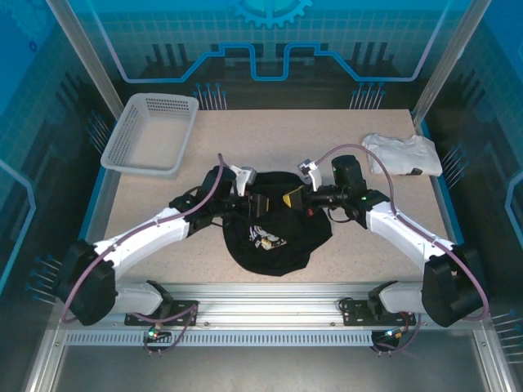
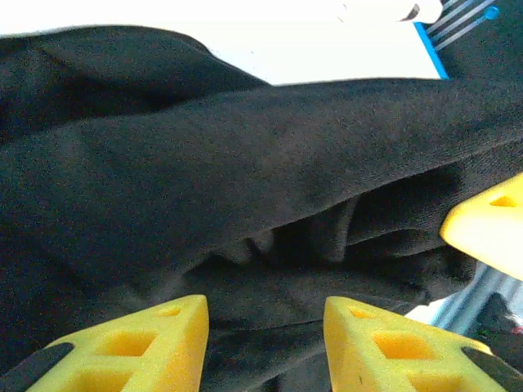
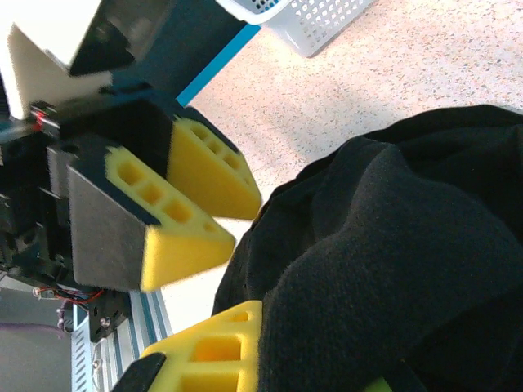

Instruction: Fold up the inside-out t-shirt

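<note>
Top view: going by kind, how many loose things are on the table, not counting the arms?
Black t-shirt: 1
White folded garment: 1
Basket: 1
Total: 3

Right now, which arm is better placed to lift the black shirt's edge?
Probably the right: cloth of the black t-shirt already sits between the fingers of the right tool. The left tool is open, with the cloth just beyond its tips.
</note>
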